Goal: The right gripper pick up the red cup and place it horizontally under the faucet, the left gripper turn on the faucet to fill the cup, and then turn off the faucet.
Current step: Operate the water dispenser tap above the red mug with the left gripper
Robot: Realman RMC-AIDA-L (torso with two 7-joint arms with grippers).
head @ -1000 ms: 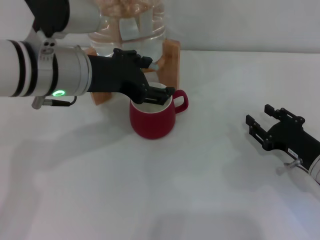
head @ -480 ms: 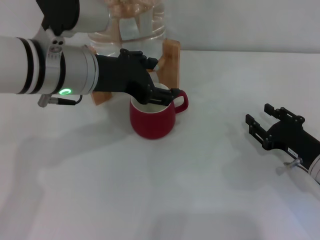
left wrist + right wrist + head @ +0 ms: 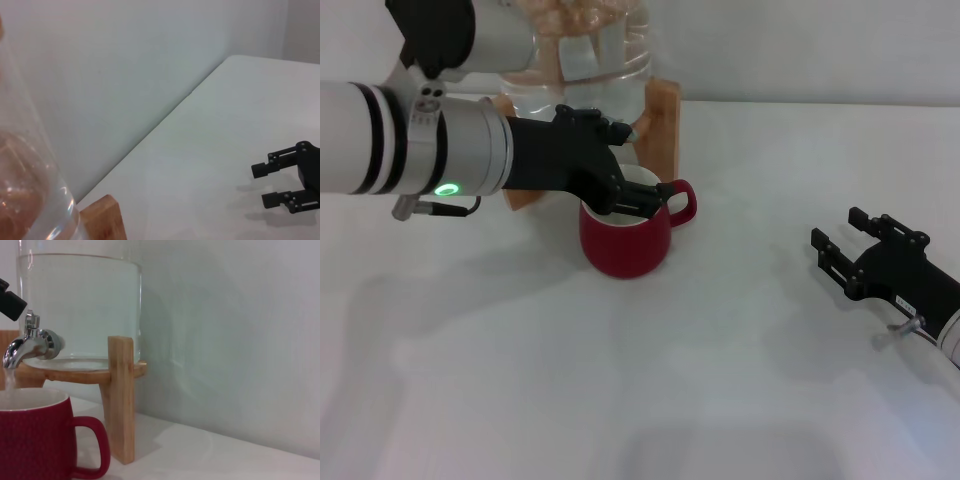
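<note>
Left gripper: black two-fingered claw (image 3: 638,198) on a white-silver banded arm with a green light, reaching over the mouth of the cup at the tap; its fingers are wide apart.
Red cup: squat dark-red ceramic mug (image 3: 624,238) with a white inside and one loop handle, standing upright on the desk right beneath the left gripper, handle turned away from that arm.
Faucet: small shiny chrome tap (image 3: 29,345) with a downward spout, just above the cup's rim; hidden behind the left gripper in the head view. A thin pale stream seems to drop from the spout into the cup, so the tap looks open.
Water jar: clear glass jar (image 3: 80,305) on a light wooden stand (image 3: 121,395), directly behind the left gripper.
Right gripper: black two-fingered claw (image 3: 852,237), fingers apart and holding nothing, resting low near the desk, well apart from the cup and off to its handle side.
Step in hand: filling, judged from the placed cup and the stream.
Next move: once the level nears the rim, the left gripper must swing the lever back to shut, without knocking the cup.
Surface: plain white desk (image 3: 720,380).
Room: bare pale wall (image 3: 125,65) meeting the desk's far edge.
</note>
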